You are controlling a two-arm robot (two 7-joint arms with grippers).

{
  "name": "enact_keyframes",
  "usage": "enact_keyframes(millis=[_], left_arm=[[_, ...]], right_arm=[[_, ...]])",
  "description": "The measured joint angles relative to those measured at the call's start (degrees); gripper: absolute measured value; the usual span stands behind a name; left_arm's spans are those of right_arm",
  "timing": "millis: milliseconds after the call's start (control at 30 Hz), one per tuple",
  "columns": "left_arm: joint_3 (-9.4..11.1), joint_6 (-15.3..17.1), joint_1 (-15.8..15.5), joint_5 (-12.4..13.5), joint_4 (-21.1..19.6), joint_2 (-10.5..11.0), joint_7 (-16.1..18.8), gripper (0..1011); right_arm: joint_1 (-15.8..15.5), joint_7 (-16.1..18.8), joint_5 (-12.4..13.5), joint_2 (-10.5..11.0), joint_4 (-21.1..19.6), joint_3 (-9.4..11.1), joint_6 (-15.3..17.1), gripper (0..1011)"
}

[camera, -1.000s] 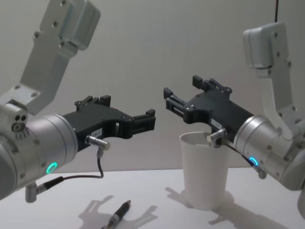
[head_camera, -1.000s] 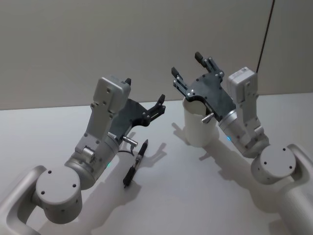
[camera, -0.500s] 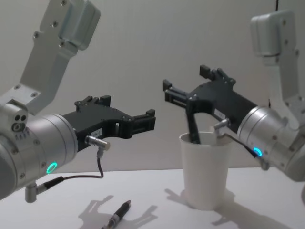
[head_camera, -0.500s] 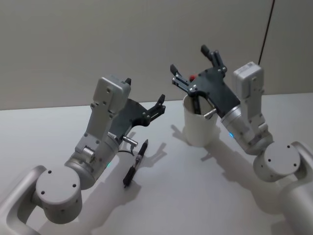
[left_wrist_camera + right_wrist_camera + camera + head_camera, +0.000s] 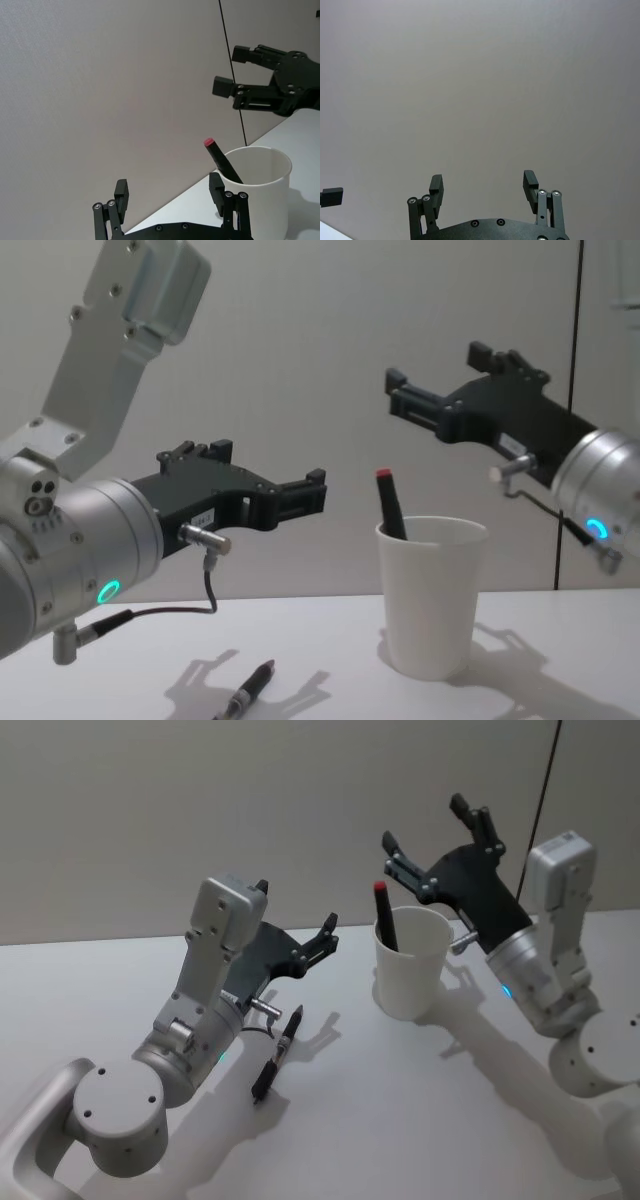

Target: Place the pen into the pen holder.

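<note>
The pen (image 5: pixel 385 918) (red-capped) is hidden below the pen holder (image 5: pixel 408 985) rim.

L gripper (image 5: pixel 168 185), R gripper (image 5: pixel 423 822) aloft, fingers spread.

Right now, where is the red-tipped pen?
In the head view, the red-tipped pen leans inside the pen holder, right of centre, with the open right gripper above it to the right.
</note>
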Motion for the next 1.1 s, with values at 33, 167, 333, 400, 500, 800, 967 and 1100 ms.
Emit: enact_keyframes(millis=[33,167,333,400,500,800,967,1100], left_arm=[[0.0,0.0,0.0,0.0,0.0,0.0,0.0,1001],[0.0,0.0,0.0,0.0,0.0,0.0,0.0,1001],[0.0,0.0,0.0,0.0,0.0,0.0,0.0,1001],[0.0,0.0,0.0,0.0,0.0,0.0,0.0,1001],[0.0,0.0,0.0,0.0,0.0,0.0,0.0,1001],[0.0,0.0,0.0,0.0,0.0,0.0,0.0,1001],[0.0,0.0,0.0,0.0,0.0,0.0,0.0,1001],[0.0,0.0,0.0,0.0,0.0,0.0,0.0,1001]], right_arm=[[-0.3,-0.2,0.1,0.2,-0.5,0.1,0.4,1001],[-1.4,-0.8,0.4,0.8,-2.3,0.4,1.2,1001],[-1.7,-0.9,0.6,1.0,-2.7,0.4,1.7,1001],[-2.0,-1.1,0.9,1.2,-3.2,0.4,2.1,1001],[-3.3,-1.7,1.7,2.0,-4.7,0.5,3.6,1001],[-7.6,-3.7,4.7,5.0,-10.2,0.9,8.9,1001],[-10.5,-5.0,6.7,7.0,-13.9,1.1,12.4,1001],[-12.6,-6.0,8.1,8.5,-16.5,1.2,15.0,1001]])
